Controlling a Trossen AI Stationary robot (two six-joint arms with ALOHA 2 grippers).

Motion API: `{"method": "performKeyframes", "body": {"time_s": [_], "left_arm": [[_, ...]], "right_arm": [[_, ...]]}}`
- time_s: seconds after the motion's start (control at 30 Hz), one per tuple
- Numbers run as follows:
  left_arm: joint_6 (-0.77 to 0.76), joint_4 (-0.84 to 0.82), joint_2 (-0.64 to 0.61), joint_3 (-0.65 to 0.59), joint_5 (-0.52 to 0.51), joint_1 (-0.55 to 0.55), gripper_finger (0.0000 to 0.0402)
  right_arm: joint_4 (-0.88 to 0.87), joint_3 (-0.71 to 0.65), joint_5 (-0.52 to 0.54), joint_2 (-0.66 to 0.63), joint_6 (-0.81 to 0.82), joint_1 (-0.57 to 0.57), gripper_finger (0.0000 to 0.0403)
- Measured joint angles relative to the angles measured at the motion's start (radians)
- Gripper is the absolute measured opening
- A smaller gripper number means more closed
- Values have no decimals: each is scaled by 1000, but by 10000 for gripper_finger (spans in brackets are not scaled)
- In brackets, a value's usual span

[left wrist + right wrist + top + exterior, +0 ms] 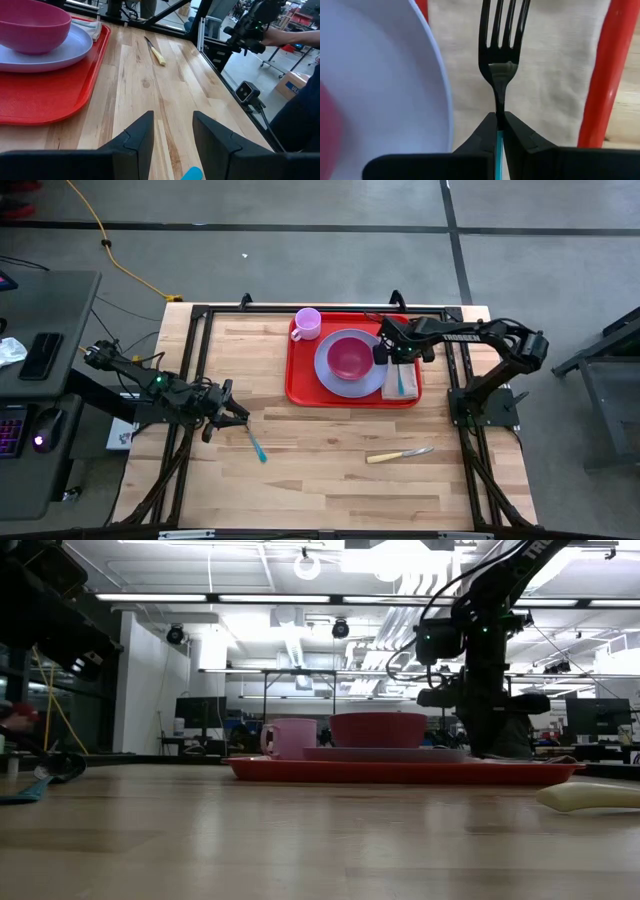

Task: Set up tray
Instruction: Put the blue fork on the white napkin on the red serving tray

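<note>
Tray (300, 385) at table's 1 o'clock, carrying plate, bowl, cup, napkin (555, 65). Right gripper (500, 131) over napkin, pinching fork (502, 35). Left gripper (172, 137) at 8 o'clock, fingers spread, empty.

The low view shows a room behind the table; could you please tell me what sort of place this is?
Probably a robotics lab or industrial workshop: exposed ceiling ducts and strip lights, workbenches with monitors in the background, and a wooden table in a black frame on bare concrete floor.

overhead down, low level, wrists close (tray (300, 385) shared)
</note>
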Motion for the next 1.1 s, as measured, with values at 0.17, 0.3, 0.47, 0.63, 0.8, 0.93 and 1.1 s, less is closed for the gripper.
{"method": "performKeyframes", "body": {"time_s": [0.17, 0.3, 0.47, 0.63, 0.8, 0.93, 1.1], "left_arm": [[0, 0, 0, 0, 0, 0, 166], [0, 0, 0, 0, 0, 0, 166], [0, -1, 0, -1, 1, 0, 166], [0, -1, 0, -1, 1, 0, 166], [0, -1, 0, -1, 1, 0, 166], [0, -1, 0, -1, 1, 0, 166], [0, -1, 0, -1, 1, 0, 166]], "right_arm": [[-1, 0, 2, 0, 3, -28, 7], [-1, 0, -1, 0, -1, -35, 5], [4, 0, 3, 0, -4, -35, 9], [3, 0, 4, 0, -7, -35, 6], [6, -3, 3, 0, -24, -35, 8], [18, -37, -24, 0, -11, -35, 8], [79, -98, -45, -1, 20, -35, 6]]}}
